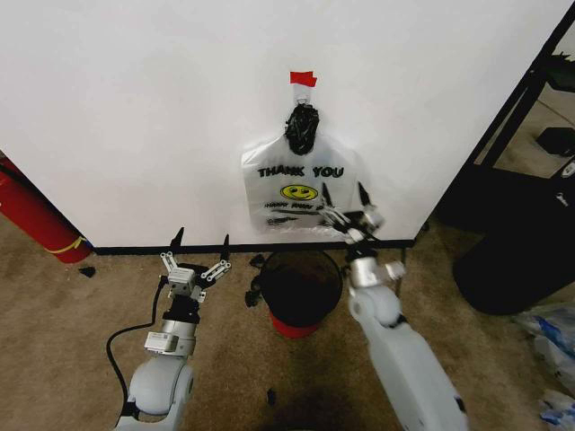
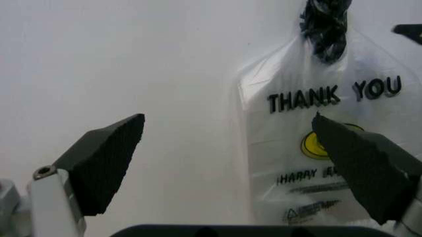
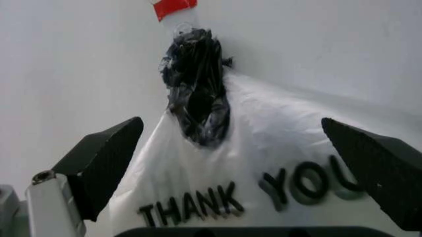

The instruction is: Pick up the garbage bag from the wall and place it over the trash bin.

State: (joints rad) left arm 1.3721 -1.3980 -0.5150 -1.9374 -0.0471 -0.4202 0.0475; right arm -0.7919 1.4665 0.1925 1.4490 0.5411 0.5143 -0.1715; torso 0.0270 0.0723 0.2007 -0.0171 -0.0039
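Brown carpet floor (image 1: pixel 72 323) meets a black baseboard (image 1: pixel 135 249), with a black metal rack (image 1: pixel 526 99) at right

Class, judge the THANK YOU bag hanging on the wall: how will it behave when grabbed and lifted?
Likely floppy: the garbage bag hangs limp from its black bunched top. Probably light, as red tape seems to hold it. The thin film may slip in the open right end effector at its edge; the left end effector sits lower.
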